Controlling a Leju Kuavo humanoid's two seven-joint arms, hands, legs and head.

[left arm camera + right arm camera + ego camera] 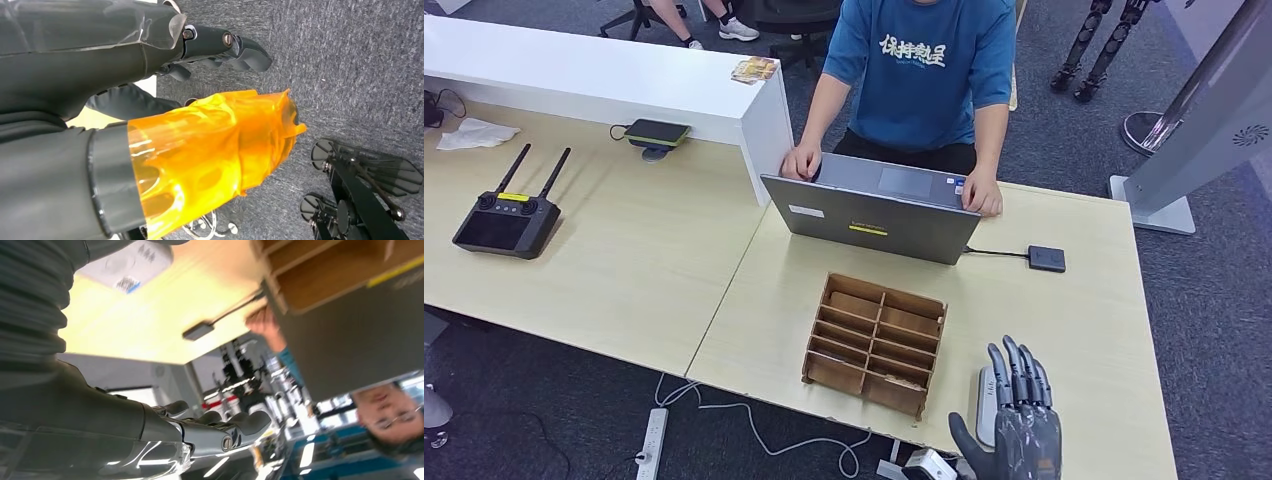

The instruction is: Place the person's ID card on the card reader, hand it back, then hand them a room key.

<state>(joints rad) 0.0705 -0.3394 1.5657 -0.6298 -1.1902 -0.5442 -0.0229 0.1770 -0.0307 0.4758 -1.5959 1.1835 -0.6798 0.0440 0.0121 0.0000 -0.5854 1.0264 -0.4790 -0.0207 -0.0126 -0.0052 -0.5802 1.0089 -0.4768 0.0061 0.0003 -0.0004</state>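
Your right hand (1016, 415) sits at the bottom right of the head view with fingers (1014, 372) stretched out and apart, holding nothing, above a white device (986, 403) at the near table edge; your left hand (150, 55) hangs over grey carpet with dark fingers (240, 47) loosely curled around nothing and an orange-taped thumb (215, 150). Just left of the right hand stands the wooden slotted box (876, 343), and up past it the person (924, 70) rests both hands on the laptop (874, 210). The small black card reader (1046, 258) lies right of the laptop on a cable; I cannot tell where the ID card or room key is.
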